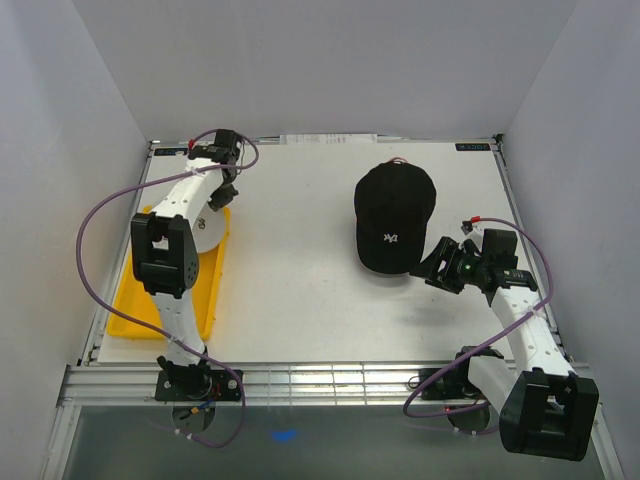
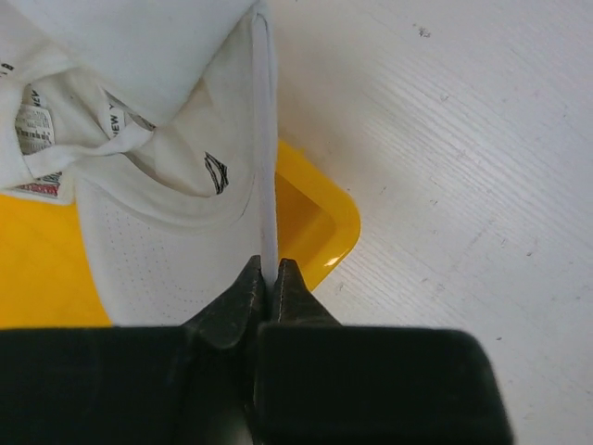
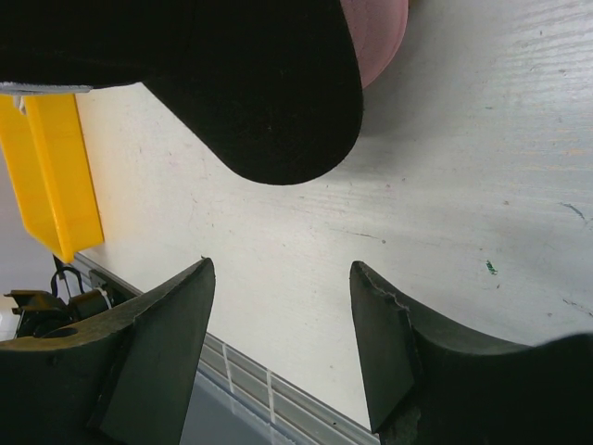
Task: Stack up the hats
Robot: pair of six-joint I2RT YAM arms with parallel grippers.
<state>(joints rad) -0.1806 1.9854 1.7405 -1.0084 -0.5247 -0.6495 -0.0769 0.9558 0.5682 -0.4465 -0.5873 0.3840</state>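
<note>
The left arm [image 1: 180, 215], at the left of the top view, is built of white moulded link tubes joined by boxy black joint housings. The right arm [image 1: 527, 340] at the lower right matches it. A thin purple cable [image 1: 81, 250] loops beside the left arm and a second purple cable [image 1: 548, 275] follows the right one, each with a small red tip near the wrist. The left arm's round base [image 1: 188, 385] is black. The left gripper [image 2: 270, 278] has matte black fingers tapering to narrow tips. The right gripper [image 3: 283, 278] has broad dark wedge-shaped fingers [image 3: 384, 343], one chipped along its edge.
</note>
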